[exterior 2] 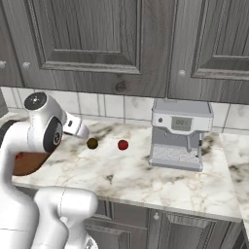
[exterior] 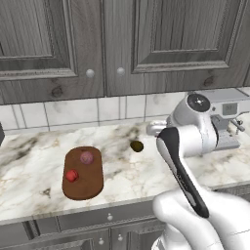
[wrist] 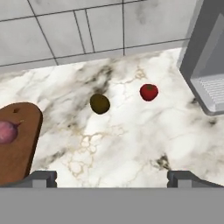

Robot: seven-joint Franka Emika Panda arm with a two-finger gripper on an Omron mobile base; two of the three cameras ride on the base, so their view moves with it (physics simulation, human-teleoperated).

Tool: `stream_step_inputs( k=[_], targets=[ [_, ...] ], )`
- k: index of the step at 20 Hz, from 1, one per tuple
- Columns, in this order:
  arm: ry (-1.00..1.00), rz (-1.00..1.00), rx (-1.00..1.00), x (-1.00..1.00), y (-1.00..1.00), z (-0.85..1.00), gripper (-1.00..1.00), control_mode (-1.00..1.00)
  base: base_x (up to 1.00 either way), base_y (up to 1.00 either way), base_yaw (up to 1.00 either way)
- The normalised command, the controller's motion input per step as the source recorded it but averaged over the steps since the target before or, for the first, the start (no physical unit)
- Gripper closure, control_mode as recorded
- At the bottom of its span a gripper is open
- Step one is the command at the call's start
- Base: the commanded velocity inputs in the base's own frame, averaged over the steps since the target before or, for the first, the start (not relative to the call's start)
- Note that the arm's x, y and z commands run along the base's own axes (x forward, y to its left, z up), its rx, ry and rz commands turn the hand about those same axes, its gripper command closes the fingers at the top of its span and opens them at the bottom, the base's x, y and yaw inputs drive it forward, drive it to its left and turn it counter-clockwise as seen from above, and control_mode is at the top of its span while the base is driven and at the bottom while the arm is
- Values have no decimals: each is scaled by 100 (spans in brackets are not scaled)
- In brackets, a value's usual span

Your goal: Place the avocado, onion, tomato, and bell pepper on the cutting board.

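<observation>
1. Gripper (wrist: 112,177): your two dark fingertips stand at the bottom of the hand view, spread as wide as they go, with nothing between them. Bare marble counter (wrist: 131,144) lies under them.

2. Cutting board (wrist: 17,140): close by, off to the left of your gripper in the hand view. In the left base view the cutting board (exterior: 83,173) runs its long axis from the counter's front edge toward the tiled wall, rounded ends fore and aft.

3. Onion (wrist: 6,131): rests on the board, at the left edge of the hand view; in the left base view it (exterior: 87,157) sits toward the board's far end. Count this item done.

4. Bell pepper (exterior: 72,175): a blocky red fruit on the board, nearer the front than the onion and apart from it. Count this one done too; its stem direction is too small to tell.

5. Avocado (wrist: 99,103): ahead of your gripper and slightly left, on the counter, clear of the board. Its long axis looks roughly aligned left-to-right across your view, though it is nearly round here. Not yet placed; it is probably your next pick.

6. Tomato (wrist: 148,92): farther ahead and to the right, beside the avocado but apart from it, dark spot upward. Not yet placed.

7. Coffee machine (wrist: 205,65): far right, past the tomato.

8. Tally, as a judgement: two of four on the board, two left.
</observation>
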Motion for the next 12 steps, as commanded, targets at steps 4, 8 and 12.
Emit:
stream_step_inputs(
  k=[4, 8, 12],
  targets=[
    [3, 18, 0, 36, 0, -24, -100, -100, 0, 0, 0],
    [7, 16, 0, 31, 0, -46, -100, -100, 0, 0, 0],
    [5, 10, 0, 27, 1, -47, -100, -100, 0, 0, 0]
  ],
)
